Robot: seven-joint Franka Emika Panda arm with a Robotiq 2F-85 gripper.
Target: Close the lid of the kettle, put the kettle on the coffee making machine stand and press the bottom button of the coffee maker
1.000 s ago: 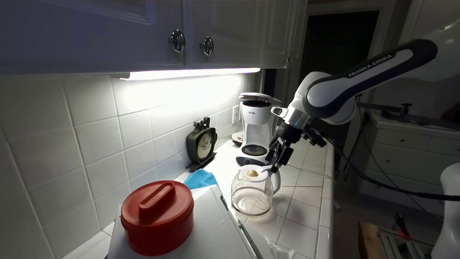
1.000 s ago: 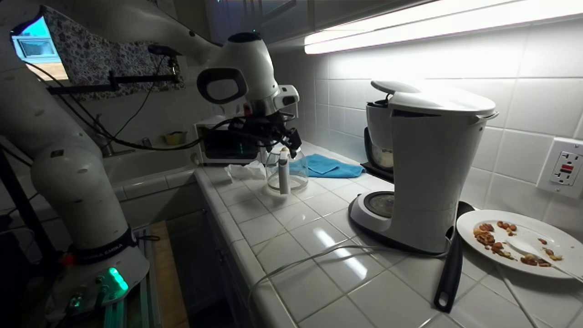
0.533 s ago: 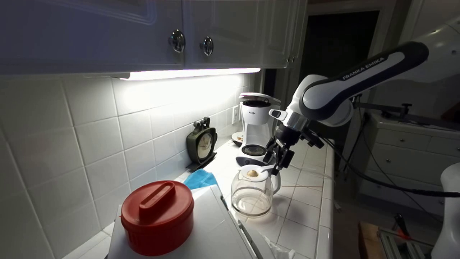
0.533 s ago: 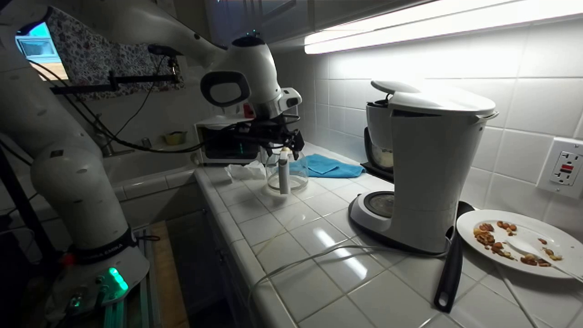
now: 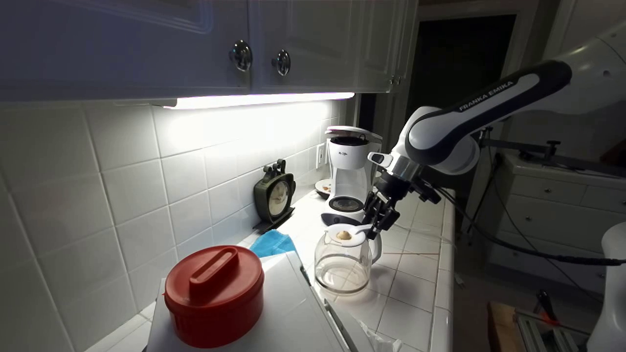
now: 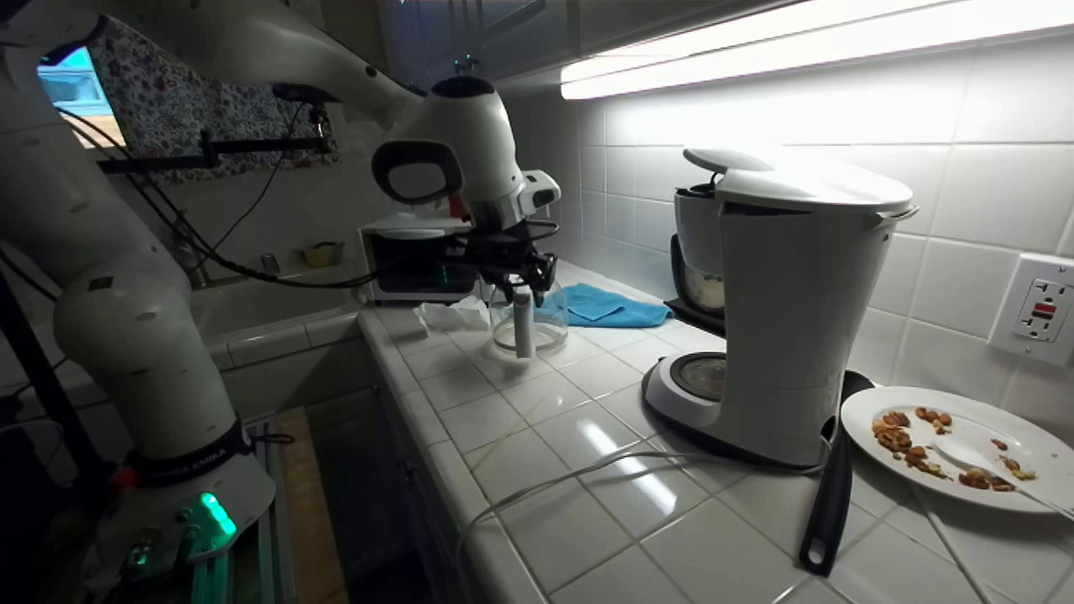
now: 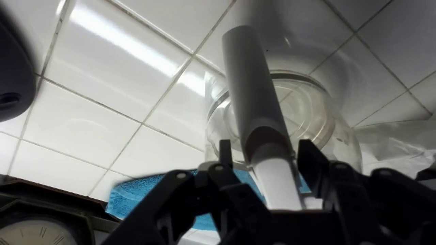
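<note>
your gripper (image 7: 265, 149): narrower than half a second ago, fingers (image 7: 224, 153) spread astride the white handle (image 7: 250, 85); one glass kettle (image 5: 342, 266), unmoved.

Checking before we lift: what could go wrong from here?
1. Uneven close: the gripper is open astride the handle, and in the wrist view the gap looks wider on one side, so shutting might nudge the kettle.
2. Slip: the kettle is glass; a weak grip could drop it on the tiles.
3. Clash: the brew housing overhangs the stand, so a high entry may hit it.
</note>
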